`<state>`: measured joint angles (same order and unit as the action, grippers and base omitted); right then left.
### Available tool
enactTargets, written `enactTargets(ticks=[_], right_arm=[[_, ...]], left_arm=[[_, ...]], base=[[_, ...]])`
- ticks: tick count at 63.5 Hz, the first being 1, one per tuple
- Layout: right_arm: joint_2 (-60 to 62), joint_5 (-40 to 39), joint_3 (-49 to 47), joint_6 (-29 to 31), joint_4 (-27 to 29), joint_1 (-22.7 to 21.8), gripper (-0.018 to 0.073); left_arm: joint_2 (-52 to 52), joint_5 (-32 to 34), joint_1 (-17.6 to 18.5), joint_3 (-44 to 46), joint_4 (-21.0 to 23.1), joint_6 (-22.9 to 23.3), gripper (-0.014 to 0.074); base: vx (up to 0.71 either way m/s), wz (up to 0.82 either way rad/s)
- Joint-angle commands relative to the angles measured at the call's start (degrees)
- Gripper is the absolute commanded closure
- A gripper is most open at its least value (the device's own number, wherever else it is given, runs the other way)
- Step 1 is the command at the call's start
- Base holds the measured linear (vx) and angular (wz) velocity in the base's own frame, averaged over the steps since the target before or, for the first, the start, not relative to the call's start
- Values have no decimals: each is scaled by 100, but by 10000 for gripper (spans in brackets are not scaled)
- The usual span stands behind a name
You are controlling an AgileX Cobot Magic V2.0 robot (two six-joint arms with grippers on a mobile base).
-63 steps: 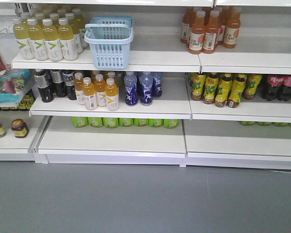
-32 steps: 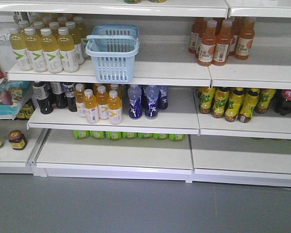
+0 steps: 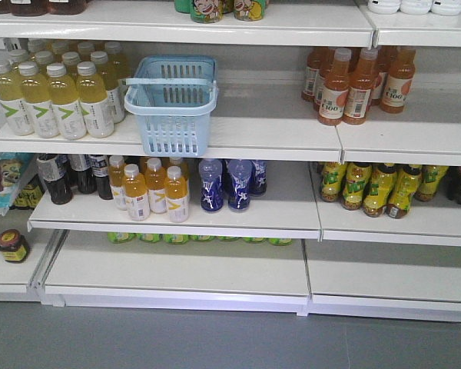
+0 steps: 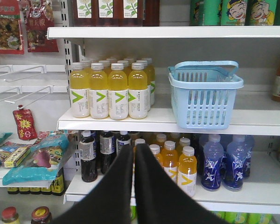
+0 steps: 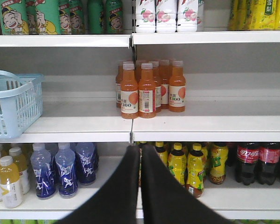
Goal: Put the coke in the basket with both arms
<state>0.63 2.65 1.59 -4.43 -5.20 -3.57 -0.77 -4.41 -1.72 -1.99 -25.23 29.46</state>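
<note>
The basket (image 3: 173, 131) stands upright on a white shelf (image 3: 276, 134), in the second row from the top in the front view. Its handle lies folded down across the open top. Just to the left of it on that shelf there is a group of yellow bottles (image 3: 50, 96) with white caps, near the basket; whether they touch it I cannot tell. Far to the right on this level stand the orange bottles (image 3: 357, 81), well apart from the basket.

One level lower, under the basket, are small juice bottles (image 3: 150, 188) and, beside them, blue bottles (image 3: 227, 184).

In the left wrist view the left tool (image 4: 134, 156) points at the shelves. Its two black fingers are pressed together at the tips and hold nothing. The basket (image 4: 203, 107) is up and to the right of it.

In the right wrist view the right tool (image 5: 140, 151) also has its fingers pressed together with nothing between them. It points under the orange bottles (image 5: 147, 88). The basket (image 5: 14, 109) shows at the left edge, and dark cola bottles (image 5: 256, 161) with red labels stand on the lower level at the right.
</note>
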Motion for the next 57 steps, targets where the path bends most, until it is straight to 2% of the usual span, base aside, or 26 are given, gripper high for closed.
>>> enactTargets(ticks=[1, 57], right_arm=[[74, -423, 37, 52, -41, -27, 564], [74, -418, 37, 52, -41, -27, 564]], left_arm=[[-70, 347, -4, 186, 7, 9, 603], [-70, 347, -4, 186, 7, 9, 603]], base=[[20, 0], [16, -4]])
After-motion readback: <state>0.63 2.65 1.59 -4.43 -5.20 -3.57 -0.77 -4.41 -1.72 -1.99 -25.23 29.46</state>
